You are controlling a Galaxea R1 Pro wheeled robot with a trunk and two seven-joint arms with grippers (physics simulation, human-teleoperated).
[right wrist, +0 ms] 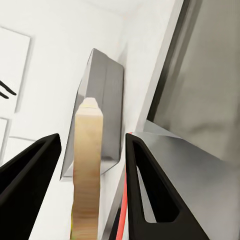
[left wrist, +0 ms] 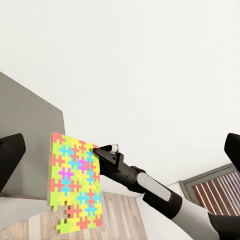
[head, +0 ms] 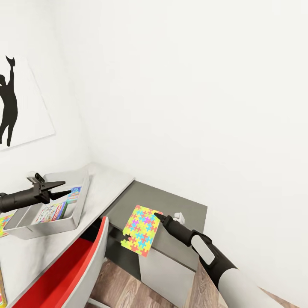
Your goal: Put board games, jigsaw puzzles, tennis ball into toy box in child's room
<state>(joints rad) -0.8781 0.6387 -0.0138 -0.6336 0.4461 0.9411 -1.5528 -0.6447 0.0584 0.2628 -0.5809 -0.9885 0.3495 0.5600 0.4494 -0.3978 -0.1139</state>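
While the left hand [head: 60,188] gapes empty, the right hand [head: 159,217] pinches a thin, knobby-edged jigsaw puzzle [head: 140,229].

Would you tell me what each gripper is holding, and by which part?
The right gripper pinches a jigsaw puzzle by one edge near a corner; the left gripper holds nothing.

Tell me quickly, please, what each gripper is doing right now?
Left gripper: open, holding nothing, above the toy box.
Right gripper: holding a jigsaw puzzle by its edge.

Bright, even light; soft shadows
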